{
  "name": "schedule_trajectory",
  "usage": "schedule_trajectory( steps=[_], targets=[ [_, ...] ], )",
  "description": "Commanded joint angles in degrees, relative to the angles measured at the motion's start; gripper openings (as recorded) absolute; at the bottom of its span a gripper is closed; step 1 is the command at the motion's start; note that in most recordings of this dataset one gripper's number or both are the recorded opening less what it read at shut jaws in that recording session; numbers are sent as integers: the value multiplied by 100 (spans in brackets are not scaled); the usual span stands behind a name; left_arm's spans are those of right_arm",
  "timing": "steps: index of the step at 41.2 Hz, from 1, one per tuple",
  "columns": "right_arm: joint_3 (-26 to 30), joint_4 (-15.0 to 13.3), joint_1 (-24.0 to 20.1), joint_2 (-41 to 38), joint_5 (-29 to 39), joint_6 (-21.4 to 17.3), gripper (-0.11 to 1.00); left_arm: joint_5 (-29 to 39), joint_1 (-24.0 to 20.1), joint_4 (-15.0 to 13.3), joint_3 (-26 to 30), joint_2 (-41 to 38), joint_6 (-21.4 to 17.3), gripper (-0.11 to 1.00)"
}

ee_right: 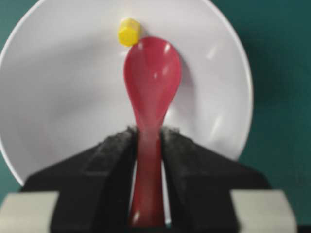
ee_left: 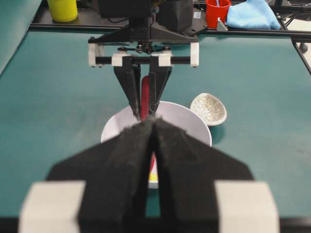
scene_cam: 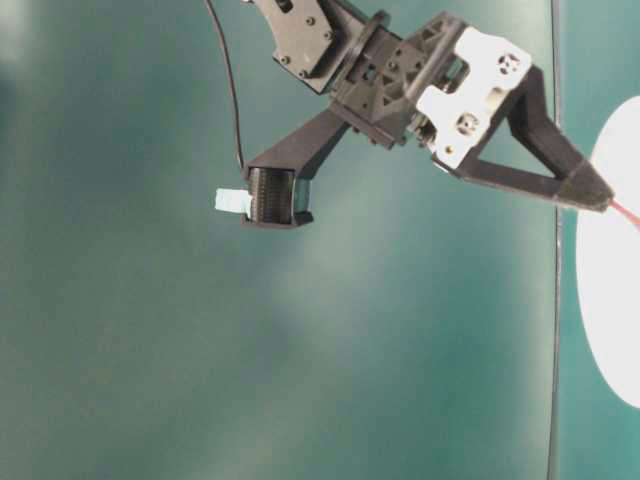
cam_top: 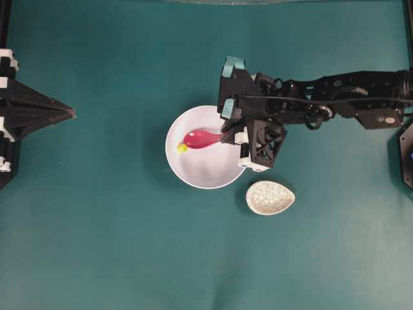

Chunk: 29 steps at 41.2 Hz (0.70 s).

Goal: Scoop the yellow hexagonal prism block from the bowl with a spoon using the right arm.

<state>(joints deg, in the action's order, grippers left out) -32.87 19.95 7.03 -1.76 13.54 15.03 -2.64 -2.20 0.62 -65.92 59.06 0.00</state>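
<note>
Gripped between the pads of the right gripper [ee_right: 148, 145], the spoon [ee_right: 151, 80] reaches into the bowl [ee_right: 63, 111], its jaws closed tight on the pink-red handle. Just off the scoop's tip, touching or nearly so, sits the yellow hexagonal prism block [ee_right: 129, 32] on the bowl's inner wall. I'd say the scoop itself is under way; next the tip must slide under the block and lift level. Beside the bowl lies a speckled spoon rest [cam_top: 270, 197]. Far off, the left gripper [cam_top: 64, 114] waits, jaws together, holding nothing.
</note>
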Motion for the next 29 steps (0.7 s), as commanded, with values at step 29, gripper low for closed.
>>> schedule_trajectory(
  steps=[29],
  targets=[
    [149,9,-44,598,-44,18,25,-53,-18,18,141,-26,-9,1]
  ],
)
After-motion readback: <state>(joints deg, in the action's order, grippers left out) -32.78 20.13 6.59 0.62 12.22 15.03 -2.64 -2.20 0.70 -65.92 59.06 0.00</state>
